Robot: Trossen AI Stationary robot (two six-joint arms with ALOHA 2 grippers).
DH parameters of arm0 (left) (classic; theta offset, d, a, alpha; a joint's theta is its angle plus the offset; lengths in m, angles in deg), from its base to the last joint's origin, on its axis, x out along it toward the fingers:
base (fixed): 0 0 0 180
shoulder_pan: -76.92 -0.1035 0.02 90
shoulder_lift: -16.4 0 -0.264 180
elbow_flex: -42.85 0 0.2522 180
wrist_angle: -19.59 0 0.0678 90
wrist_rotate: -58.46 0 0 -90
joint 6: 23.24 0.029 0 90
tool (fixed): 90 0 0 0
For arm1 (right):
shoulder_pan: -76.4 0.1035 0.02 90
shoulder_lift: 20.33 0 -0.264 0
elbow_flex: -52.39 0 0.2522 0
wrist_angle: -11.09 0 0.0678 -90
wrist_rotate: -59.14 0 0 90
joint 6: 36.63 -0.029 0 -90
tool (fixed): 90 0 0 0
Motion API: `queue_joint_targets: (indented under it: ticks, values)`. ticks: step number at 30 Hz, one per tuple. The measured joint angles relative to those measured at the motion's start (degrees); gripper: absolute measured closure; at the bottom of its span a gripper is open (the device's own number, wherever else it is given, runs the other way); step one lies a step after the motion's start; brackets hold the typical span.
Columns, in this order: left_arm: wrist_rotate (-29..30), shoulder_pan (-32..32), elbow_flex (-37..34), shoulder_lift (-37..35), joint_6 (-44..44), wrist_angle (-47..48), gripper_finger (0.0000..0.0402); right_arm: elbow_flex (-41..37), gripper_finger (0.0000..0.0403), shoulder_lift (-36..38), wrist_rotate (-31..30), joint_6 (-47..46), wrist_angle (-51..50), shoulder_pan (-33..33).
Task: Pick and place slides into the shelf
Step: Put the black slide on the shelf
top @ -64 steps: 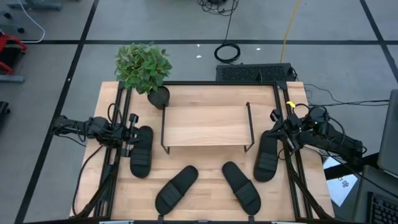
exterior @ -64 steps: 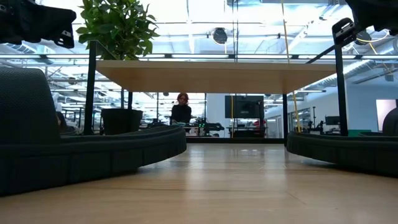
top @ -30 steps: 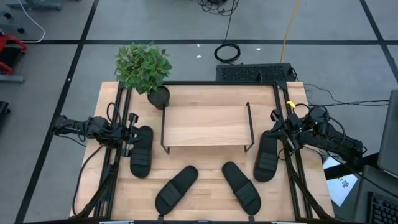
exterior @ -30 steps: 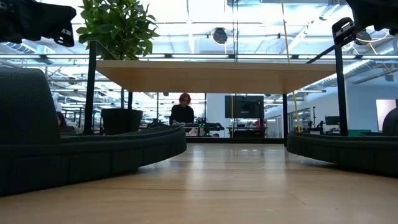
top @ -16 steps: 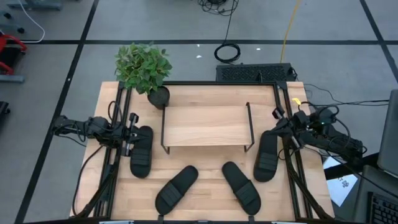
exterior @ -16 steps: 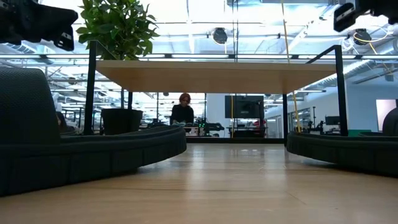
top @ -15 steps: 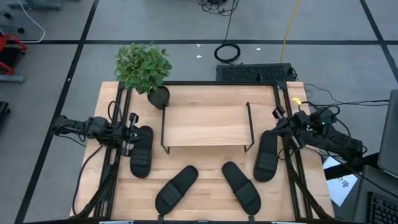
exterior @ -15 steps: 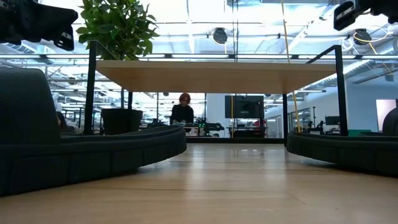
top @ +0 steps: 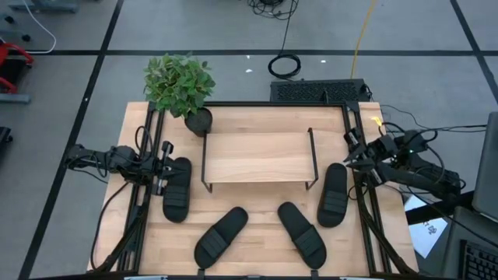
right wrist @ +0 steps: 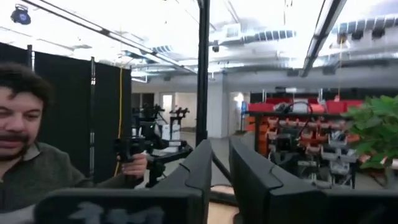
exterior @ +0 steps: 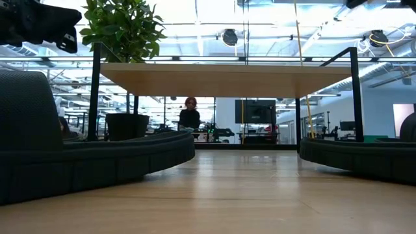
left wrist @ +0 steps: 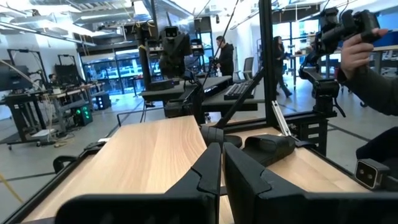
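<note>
I am holding my left gripper [top: 163,167] at the table's left edge, fingers nearly closed on nothing, beside 1 of 4 black ribbed-strap slide sandals [top: 177,189]. My right gripper [top: 352,148], likewise narrow and empty, is hanging near the right edge. The low light-wood shelf on black wire legs [top: 257,156] is standing centred, with all 4 slides lying on the tabletop around it.

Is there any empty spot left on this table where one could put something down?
The low light-wood shelf is bare on top. Tabletop also shows between the two middle black slide sandals. The sides are crowded: a sandal by the left gripper, another near the right gripper, potted plant at one back corner.
</note>
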Motion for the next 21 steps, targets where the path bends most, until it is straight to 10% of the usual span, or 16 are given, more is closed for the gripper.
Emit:
queue_joint_targets:
  ticks: [21]
  values:
    - [0.0,0.0,0.0,0.0,-2.8,1.6,0.0376,35.2,0.0218,-26.1,-1.8,14.5,-36.6,0.6]
